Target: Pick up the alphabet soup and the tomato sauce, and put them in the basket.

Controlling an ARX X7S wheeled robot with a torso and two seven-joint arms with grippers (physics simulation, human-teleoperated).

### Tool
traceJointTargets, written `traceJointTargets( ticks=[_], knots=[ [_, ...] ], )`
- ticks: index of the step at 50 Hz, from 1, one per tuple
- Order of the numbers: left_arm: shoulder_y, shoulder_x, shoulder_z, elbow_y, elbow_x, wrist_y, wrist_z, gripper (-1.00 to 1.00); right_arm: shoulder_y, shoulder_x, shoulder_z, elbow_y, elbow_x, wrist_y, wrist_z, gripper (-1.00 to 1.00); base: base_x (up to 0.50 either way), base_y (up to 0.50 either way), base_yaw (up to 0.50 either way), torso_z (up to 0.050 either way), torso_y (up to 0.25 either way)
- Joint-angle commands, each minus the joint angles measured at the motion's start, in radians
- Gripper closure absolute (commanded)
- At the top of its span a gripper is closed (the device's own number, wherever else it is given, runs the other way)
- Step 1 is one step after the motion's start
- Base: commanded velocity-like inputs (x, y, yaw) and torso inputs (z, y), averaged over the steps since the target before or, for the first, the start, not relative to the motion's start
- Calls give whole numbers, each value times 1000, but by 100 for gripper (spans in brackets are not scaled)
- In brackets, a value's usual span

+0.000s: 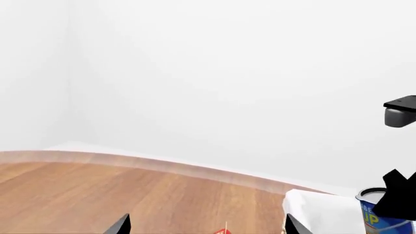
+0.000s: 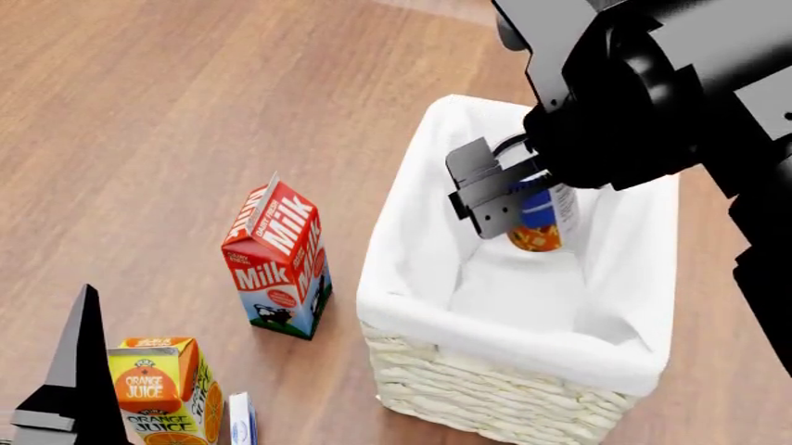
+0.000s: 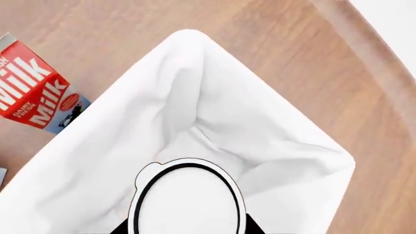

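The small cylindrical alphabet soup can with its blue label and orange-yellow picture (image 2: 541,215) hangs above the open mouth of the tall cream-white woven wicker basket (image 2: 495,399), pinched between the jaws of the black right gripper (image 2: 514,199), whose arm reaches in from the far right of the head view. The can is upright and sits over the far part of the basket's interior, clear of the white cloth lining folded over the rim. In the right wrist view the can's silver-white round top (image 3: 187,202) fills the lower middle, with the white-lined basket (image 3: 273,122) directly below it and the wooden bench (image 3: 130,24) around it. To the left of the basket on the bench stands a red-and-white milk carton (image 2: 277,260), near but not touching the wicker wall; nearer still and further left stands an orange juice carton (image 2: 161,389), with a small white-and-blue box edge (image 2: 241,417) just beside it. The left gripper (image 1: 208,225) shows in its own wrist view only as two dark jaw tips standing well apart with nothing between them; a sliver of something red (image 1: 222,231) lies at the frame edge between them. The same view catches the basket's white cloth and the blue can at its far side. The tomato sauce can cannot be made out with certainty.
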Motion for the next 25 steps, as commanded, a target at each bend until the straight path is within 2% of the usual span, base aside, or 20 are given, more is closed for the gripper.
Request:
traceJointTargets(
  ticks=[1, 25],
  knots=[
    [0, 0, 1, -4, -3, 4, 0, -100, -19, -21, -16, 40, -41, -19, -30, 100, 0, 0, 0, 0, 0],
    [3, 0, -3, -19, -10, 18, 2, -100, -67, -82, -40, 155, -87, -92, -85, 100, 0, 0, 0, 0, 0]
  ],
)
